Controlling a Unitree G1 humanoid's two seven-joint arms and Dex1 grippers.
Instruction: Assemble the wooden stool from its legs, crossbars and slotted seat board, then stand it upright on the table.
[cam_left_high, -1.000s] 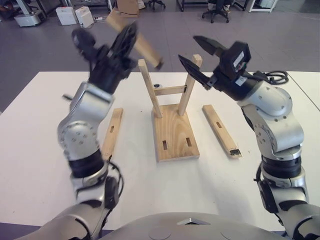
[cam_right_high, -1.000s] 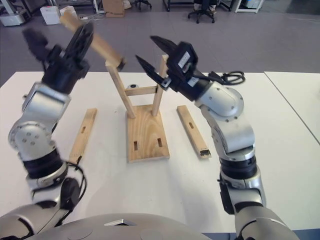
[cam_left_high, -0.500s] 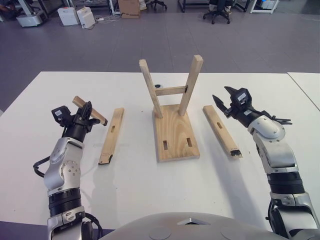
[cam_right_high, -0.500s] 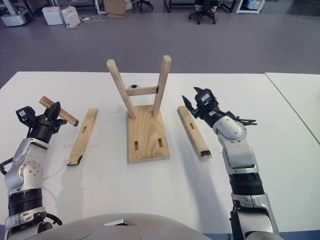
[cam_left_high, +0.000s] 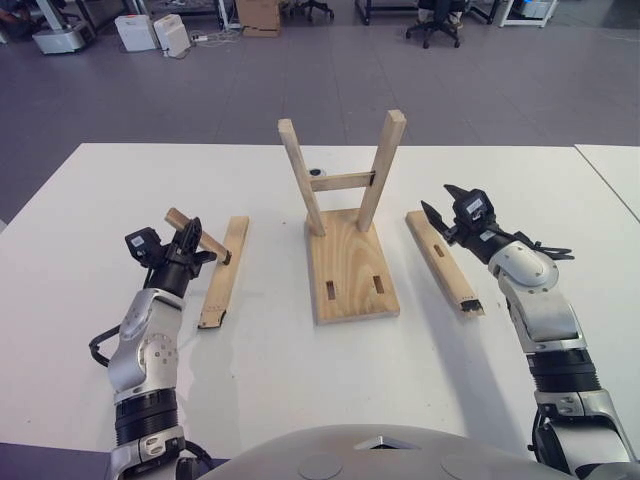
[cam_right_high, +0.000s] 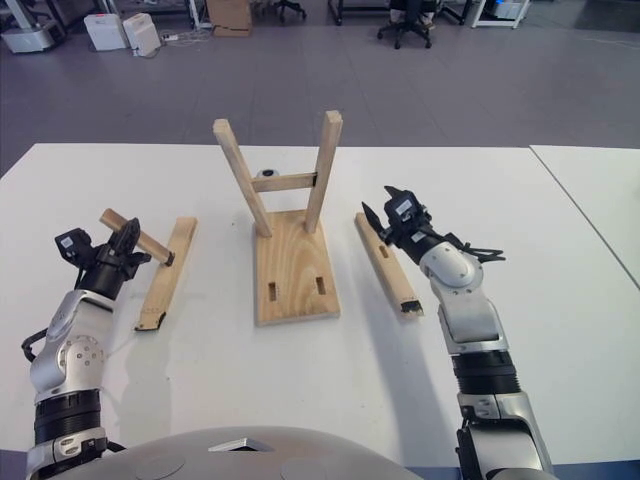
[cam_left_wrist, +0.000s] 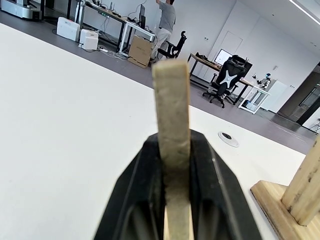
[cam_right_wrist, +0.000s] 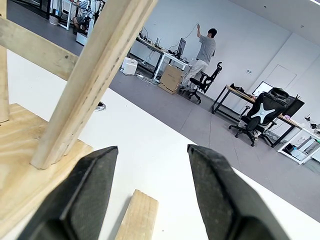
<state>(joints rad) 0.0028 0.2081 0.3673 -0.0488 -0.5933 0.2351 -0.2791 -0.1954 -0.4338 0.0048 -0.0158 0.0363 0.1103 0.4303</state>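
Clamping tight on a short crossbar, the left fingers hold it slanted just above the desk, beside a loose leg that lies flat. The left wrist view looks straight along that bar, pinched on both sides by the black fingers, and catches a corner of the seat board with a leg's foot set into it. The right fingers are partly open with nothing between them. They hang over the far end of a second loose leg, which lies on the desk to the right of the board. The right wrist view shows that leg's end through the gap, with an upright leg rising from the board close by. From the head views the seat board lies flat mid-desk with two empty slots on its near half. Two standing legs splay apart from its far half, joined by a fitted crossbar.
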